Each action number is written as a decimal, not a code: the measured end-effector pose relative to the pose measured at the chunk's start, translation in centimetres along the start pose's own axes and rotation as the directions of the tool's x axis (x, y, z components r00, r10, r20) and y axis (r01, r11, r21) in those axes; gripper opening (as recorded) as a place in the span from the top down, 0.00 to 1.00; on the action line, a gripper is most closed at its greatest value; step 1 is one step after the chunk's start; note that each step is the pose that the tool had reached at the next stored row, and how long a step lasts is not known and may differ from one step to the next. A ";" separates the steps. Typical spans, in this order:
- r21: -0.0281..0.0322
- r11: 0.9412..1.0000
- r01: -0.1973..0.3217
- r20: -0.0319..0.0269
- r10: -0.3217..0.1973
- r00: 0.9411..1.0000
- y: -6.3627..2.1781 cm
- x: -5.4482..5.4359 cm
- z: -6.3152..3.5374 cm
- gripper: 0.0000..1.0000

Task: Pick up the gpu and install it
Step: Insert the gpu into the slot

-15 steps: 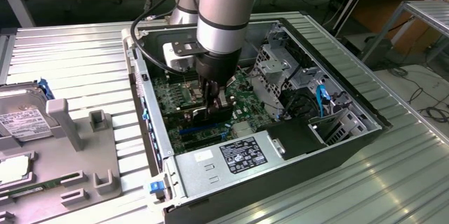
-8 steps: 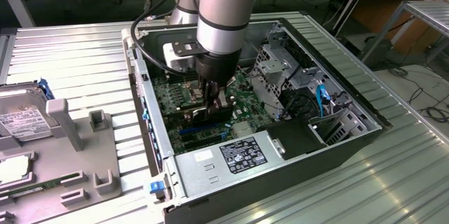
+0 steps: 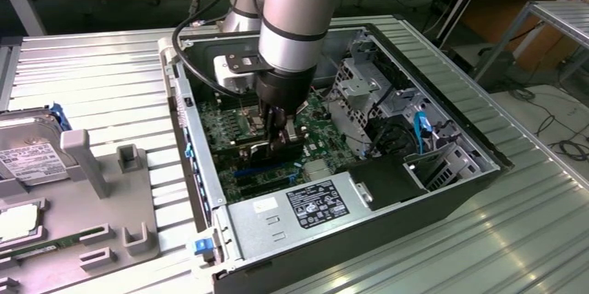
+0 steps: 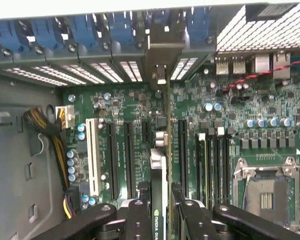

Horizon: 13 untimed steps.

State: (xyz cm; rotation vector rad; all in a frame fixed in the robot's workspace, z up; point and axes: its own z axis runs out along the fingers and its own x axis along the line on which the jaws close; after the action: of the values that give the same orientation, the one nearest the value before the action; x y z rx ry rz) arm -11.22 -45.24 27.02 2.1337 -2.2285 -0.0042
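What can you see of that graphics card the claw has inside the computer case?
The gpu is a thin, dark card seen edge-on, standing on its long edge above the green motherboard and in line with its long black slots. A grey metal bracket at its far end meets the case's slotted rear wall. A label with NVIDIA lettering shows near the claw, whose fingers clamp both faces. Whether it is fully seated in a slot cannot be told.

Arm (image 3: 292,11) near vertical, silver link above, black wrist section below, wrist pointing straight down. Gripper (image 3: 280,141) hangs directly under it. Fingers (image 4: 138,220) drawn in part-way from both sides, clamped on the gpu (image 4: 160,167), which sits edge-on between them.
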 end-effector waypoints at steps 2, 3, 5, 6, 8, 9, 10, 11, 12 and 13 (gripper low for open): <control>0.000 1.000 0.000 0.000 0.000 1.000 0.01 0.0 0.03 0.73; 0.000 1.000 0.000 0.000 0.000 1.000 0.01 0.0 0.05 0.73; 0.001 1.000 0.000 0.000 0.000 1.000 0.00 0.0 0.10 0.73; 0.002 1.000 0.000 0.000 0.000 1.000 0.00 0.0 0.13 0.73; 0.002 1.000 0.000 0.000 0.000 1.000 0.00 0.0 0.14 0.73; 0.003 1.000 0.000 0.000 0.000 1.000 0.00 0.0 0.16 0.73; 0.004 1.000 0.000 0.002 0.000 1.000 0.00 0.0 0.21 0.73; 0.005 1.000 0.000 0.004 0.000 1.000 0.00 0.0 0.26 0.73; 0.006 1.000 0.000 0.005 0.000 1.000 0.00 0.0 0.27 0.73; 0.006 1.000 0.000 0.005 0.000 1.000 0.00 0.0 0.27 0.73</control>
State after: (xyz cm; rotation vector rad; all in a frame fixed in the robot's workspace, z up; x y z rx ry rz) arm -11.23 -45.24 26.75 2.1385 -2.2343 -0.0032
